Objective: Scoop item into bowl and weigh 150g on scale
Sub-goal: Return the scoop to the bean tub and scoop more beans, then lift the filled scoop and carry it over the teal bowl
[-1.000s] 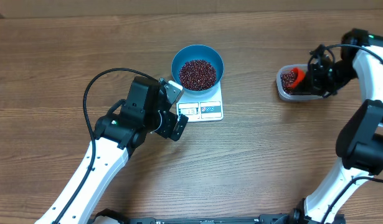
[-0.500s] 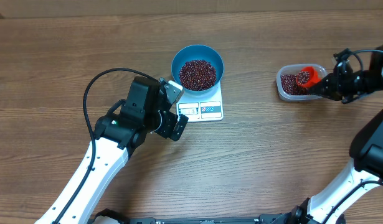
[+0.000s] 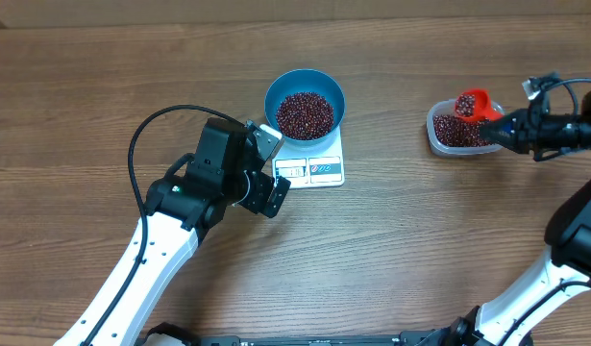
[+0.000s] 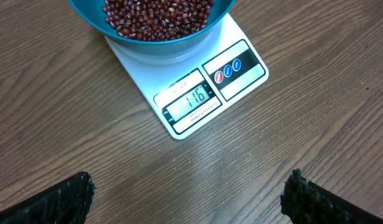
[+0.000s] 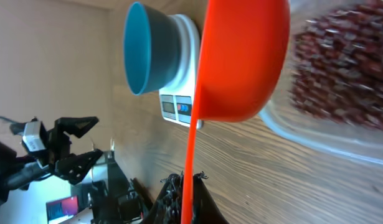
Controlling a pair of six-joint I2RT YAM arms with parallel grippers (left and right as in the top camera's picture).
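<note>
Many beans (image 3: 305,114) in bowl (image 3: 333,88), well apart from right tool (image 3: 511,129) gripping scoop (image 3: 473,102).

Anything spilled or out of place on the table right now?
Nothing stands out. The beans sit inside the blue bowl and the clear tub; no strays visible on the table. The blue bowl rests on the scale, display readable. The red scoop is over the tub.

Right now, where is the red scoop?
In the overhead view the red scoop is on the right side of the table, over the far edge of the clear tub, held by the right gripper.
</note>
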